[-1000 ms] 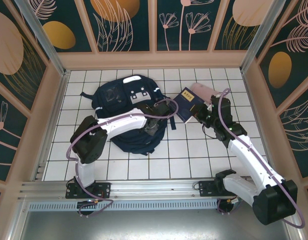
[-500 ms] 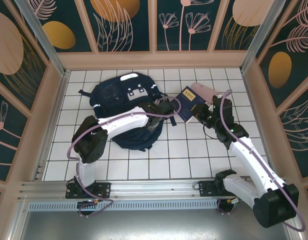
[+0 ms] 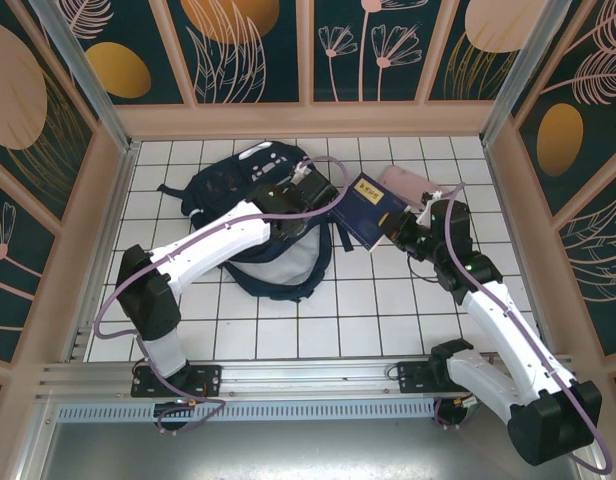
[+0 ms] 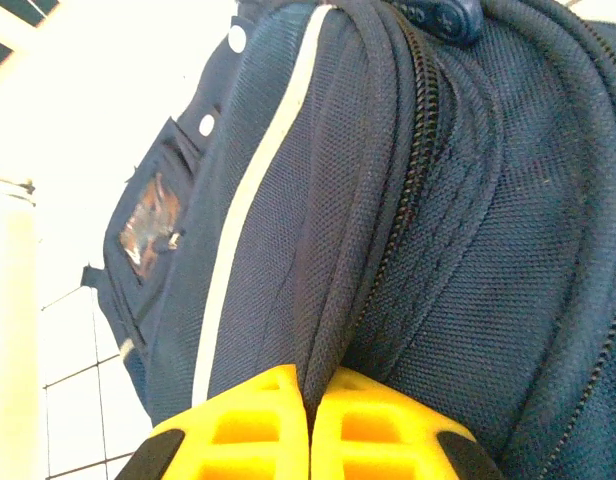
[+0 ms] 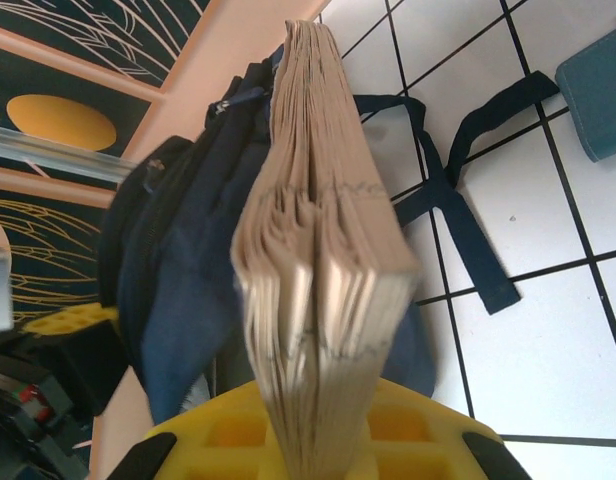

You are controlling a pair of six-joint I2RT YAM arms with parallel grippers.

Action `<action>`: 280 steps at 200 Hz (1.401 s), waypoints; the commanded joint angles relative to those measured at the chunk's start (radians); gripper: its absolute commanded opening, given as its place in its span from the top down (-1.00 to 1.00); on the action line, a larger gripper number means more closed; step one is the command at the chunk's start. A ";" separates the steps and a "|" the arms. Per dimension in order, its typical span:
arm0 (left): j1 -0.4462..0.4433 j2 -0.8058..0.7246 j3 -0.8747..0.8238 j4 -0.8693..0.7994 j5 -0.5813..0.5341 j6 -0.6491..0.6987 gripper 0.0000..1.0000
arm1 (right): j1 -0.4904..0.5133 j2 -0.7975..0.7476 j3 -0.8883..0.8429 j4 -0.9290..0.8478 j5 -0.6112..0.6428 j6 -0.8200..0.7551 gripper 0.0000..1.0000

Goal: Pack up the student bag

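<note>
Navy fabric makes up the one student bag [image 3: 220, 190], the biggest item on the white-tiled counter [image 3: 388, 310]. It lies left of centre toward the back wall, with its right side raised off the tiles where the left arm [image 3: 218, 235] reaches across it. From the left wrist, the left jaws are closed, pinching a fold of the bag's cloth between two yellow fingers [image 4: 248, 425] that meet with no gap. The fold runs beside one zipper [image 4: 408, 180]. One thin white stripe [image 4: 250, 200] runs up the bag's side, and one small clear window pocket [image 4: 148, 225] sits further left.

Just to the right of the bag is one dark blue book [image 3: 368, 208] with a yellow label on its cover. It is tilted and held off the counter by the right arm [image 3: 498, 310]. The right jaws are clamped on the book's lower edge. From the right wrist the book [image 5: 318, 250] stands upright on end with its tan page edges facing the camera, some pages slightly fanned apart. Behind it the bag [image 5: 158, 260] lies to the left, and two dark straps [image 5: 458, 190] trail across the tiles.

One pink pencil case [image 3: 408, 182] lies on the counter just behind the book, near the right wall. There are two arms, one bag, one book and one pencil case.
</note>
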 commanded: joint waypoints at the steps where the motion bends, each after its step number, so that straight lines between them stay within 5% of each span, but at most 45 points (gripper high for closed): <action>1: -0.006 -0.051 0.068 0.131 -0.129 -0.024 1.00 | 0.002 -0.049 -0.008 0.001 -0.016 0.023 1.00; 46: -0.007 -0.052 0.119 0.181 -0.168 -0.014 1.00 | 0.051 -0.050 -0.108 0.188 -0.195 0.158 1.00; 105: -0.006 -0.094 0.109 0.234 -0.107 -0.007 1.00 | 0.218 0.103 -0.093 0.388 -0.150 0.227 1.00; 169: -0.006 -0.143 0.092 0.253 -0.087 -0.015 1.00 | 0.290 0.402 -0.033 0.739 -0.025 0.271 1.00; 204: -0.006 -0.166 0.073 0.284 -0.056 -0.015 1.00 | 0.340 0.557 0.007 0.853 0.194 0.268 1.00; 248: -0.006 -0.179 0.044 0.321 0.006 -0.026 1.00 | 0.375 0.808 0.152 0.885 0.353 0.326 1.00; 280: -0.007 -0.186 0.019 0.330 0.024 -0.036 1.00 | 0.384 0.973 0.283 0.910 0.356 0.343 1.00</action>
